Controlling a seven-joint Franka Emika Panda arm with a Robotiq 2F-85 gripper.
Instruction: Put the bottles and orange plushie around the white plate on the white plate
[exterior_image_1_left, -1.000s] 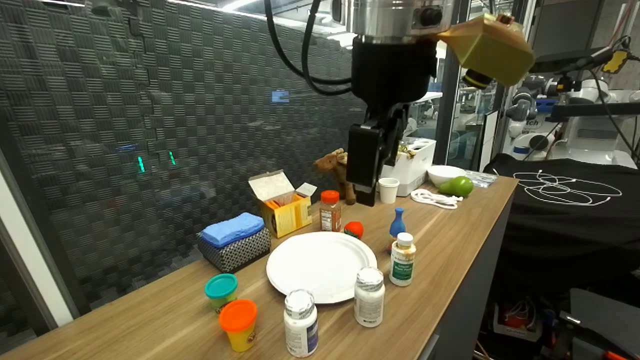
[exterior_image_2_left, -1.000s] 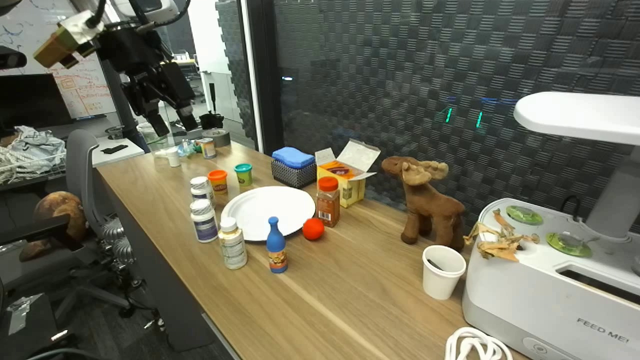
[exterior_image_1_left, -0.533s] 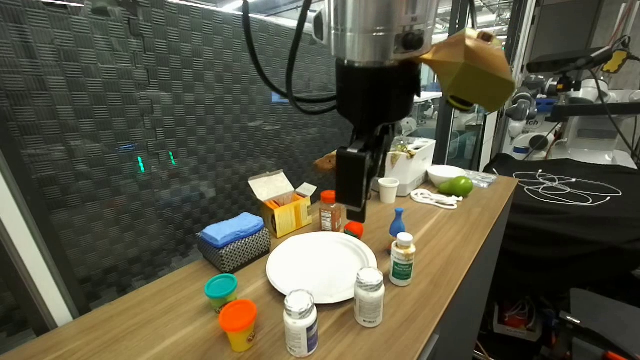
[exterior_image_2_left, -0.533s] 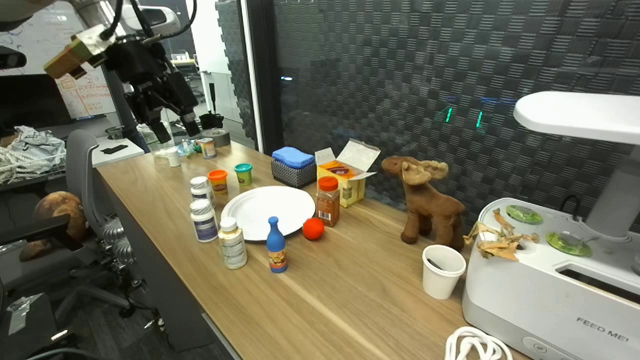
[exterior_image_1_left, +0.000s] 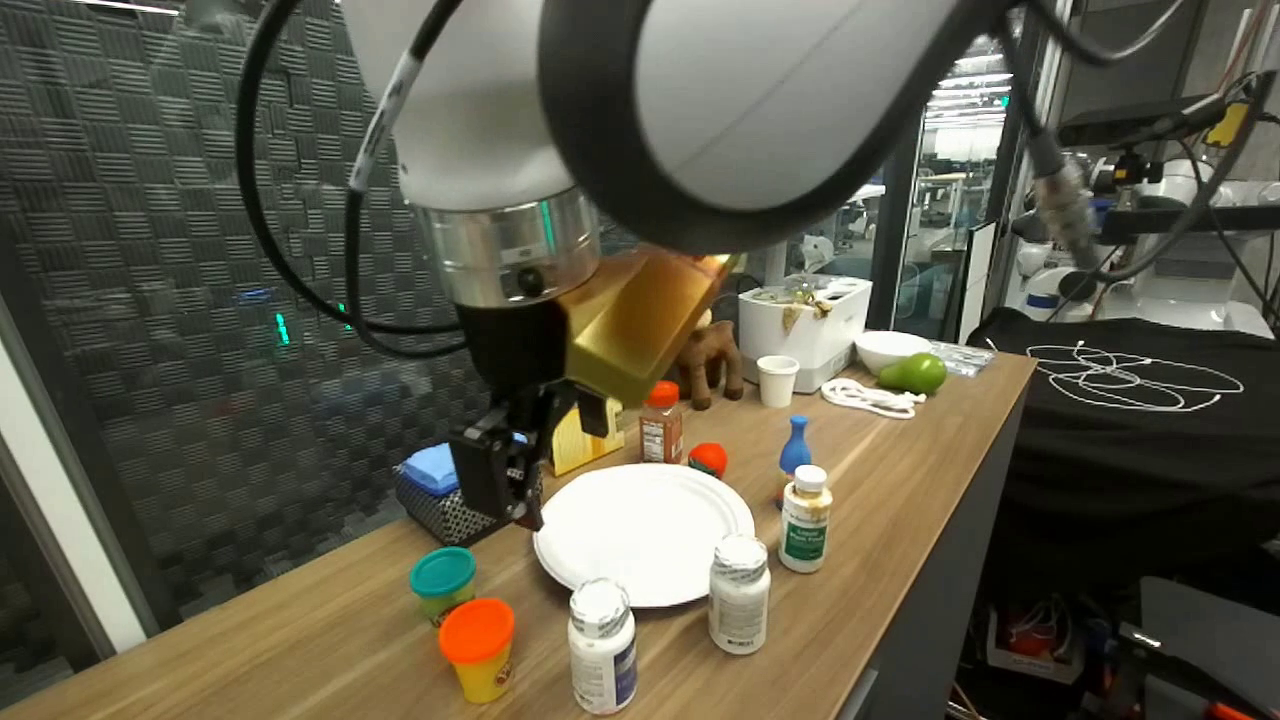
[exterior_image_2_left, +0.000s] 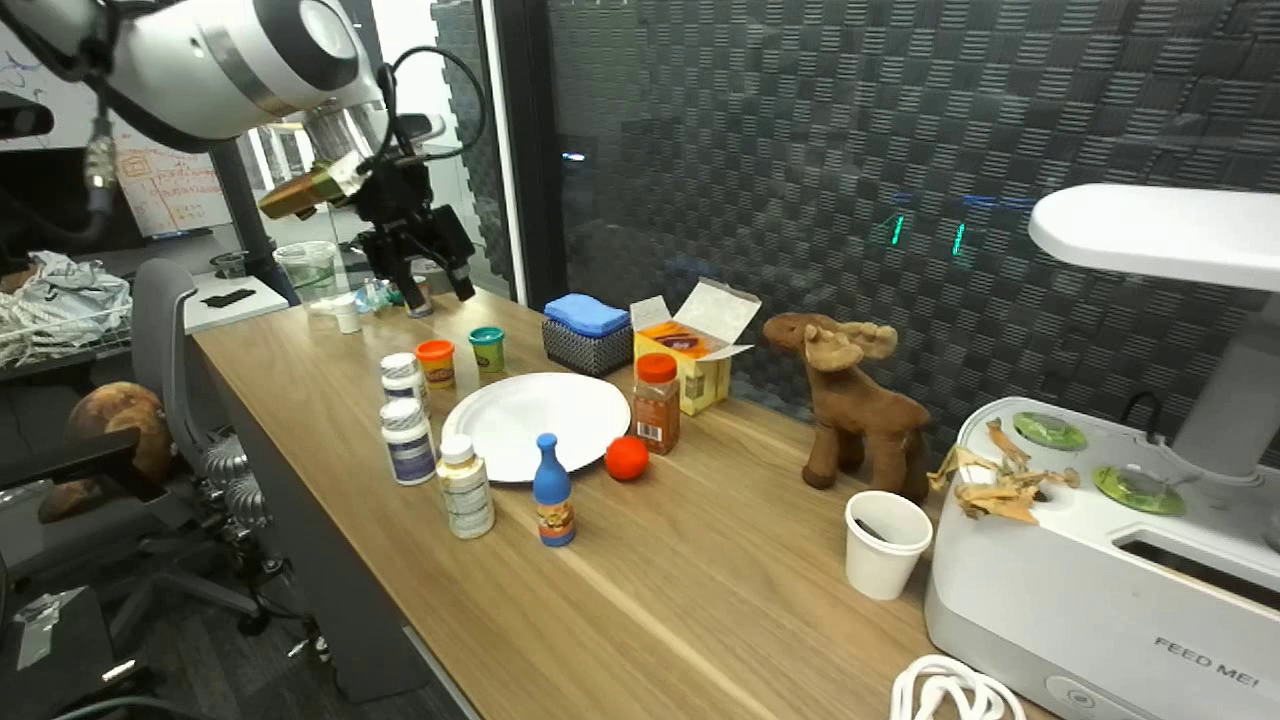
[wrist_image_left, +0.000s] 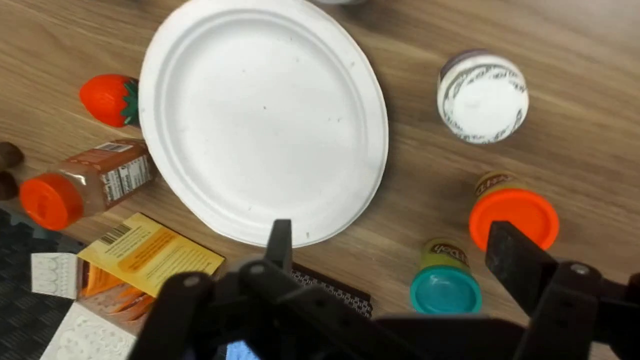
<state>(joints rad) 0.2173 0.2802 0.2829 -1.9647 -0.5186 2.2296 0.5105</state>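
Note:
The white plate lies bare on the wooden table; it also shows in the wrist view. Around it stand two white pill bottles, a green-label bottle, a blue bottle and an orange-capped spice bottle. An orange-red, strawberry-shaped item with green leaves, perhaps the plushie, touches or nearly touches the plate's rim. My gripper is open and empty above the table. In the wrist view its fingers span from the plate's edge to the orange-lidded tub. It also shows in both exterior views.
A teal-lidded tub and an orange-lidded tub stand beside the plate. Behind are a patterned box with blue cloth, an open yellow box, a moose toy, a paper cup and a white planter.
My arm has swung and lowered, leftward in an exterior view and rightward in the other exterior view. The gripper has come down near the plate and tubs, still open. The table objects have not moved.

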